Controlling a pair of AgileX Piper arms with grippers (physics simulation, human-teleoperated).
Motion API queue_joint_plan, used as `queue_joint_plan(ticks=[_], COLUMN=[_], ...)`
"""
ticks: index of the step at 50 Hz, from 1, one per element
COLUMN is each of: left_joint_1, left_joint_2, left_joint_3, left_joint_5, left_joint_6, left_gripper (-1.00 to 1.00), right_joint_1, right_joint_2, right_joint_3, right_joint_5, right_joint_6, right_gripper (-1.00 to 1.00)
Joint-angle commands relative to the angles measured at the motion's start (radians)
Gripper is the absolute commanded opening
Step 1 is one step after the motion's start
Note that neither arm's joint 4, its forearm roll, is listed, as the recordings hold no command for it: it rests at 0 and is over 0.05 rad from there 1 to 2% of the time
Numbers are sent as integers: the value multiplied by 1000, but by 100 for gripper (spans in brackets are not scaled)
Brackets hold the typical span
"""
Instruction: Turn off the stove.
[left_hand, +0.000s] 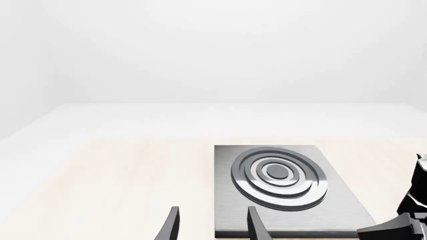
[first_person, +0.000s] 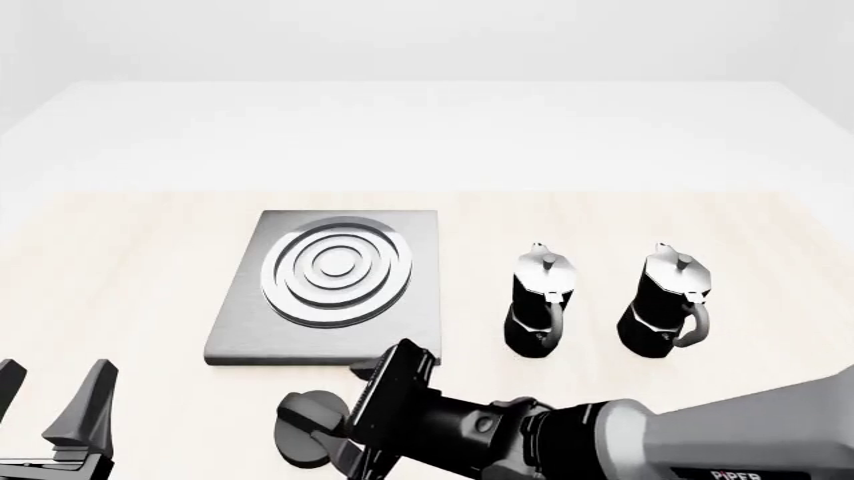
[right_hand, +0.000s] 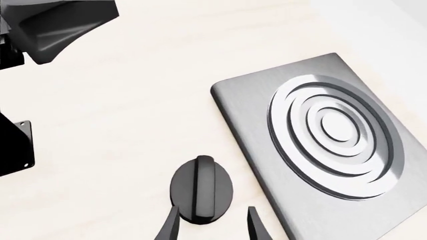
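Observation:
The stove (first_person: 254, 325) is a flat grey metal slab with silver burner rings (first_person: 336, 272), lying left of the table's middle. Its small round black knob (first_person: 304, 425) with a raised bar sits on the table just in front of the slab. In the right wrist view my right gripper (right_hand: 212, 227) is open, its fingertips on either side of the knob's (right_hand: 201, 189) near end, not closed on it. In the front view those fingers show beside the knob. My left gripper (first_person: 47, 400) is open and empty at the front left, apart from the stove (left_hand: 287, 220).
Two black-and-silver moka pots (first_person: 541, 300) (first_person: 665, 300) stand upright side by side to the right of the stove. The right arm (left_hand: 410, 210) shows at the edge of the left wrist view. The left gripper (right_hand: 60, 25) shows in a corner of the right wrist view.

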Motion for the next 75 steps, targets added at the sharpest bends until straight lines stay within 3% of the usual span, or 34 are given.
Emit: queue_joint_plan(ticks=[1, 36, 59, 75], left_joint_1=[0, 0, 0, 0], left_joint_2=[0, 0, 0, 0], left_joint_3=[0, 0, 0, 0], left_joint_5=[0, 0, 0, 0], left_joint_6=[0, 0, 0, 0], left_gripper=[100, 100, 100, 100], right_joint_1=[1, 29, 61, 136], right_joint_2=[87, 250, 237, 235], right_joint_3=[-29, -76, -77, -123], right_joint_5=[-28, -62, -55, -11], right_joint_6=[17, 29, 31, 32], right_gripper=[100, 100, 100, 100])
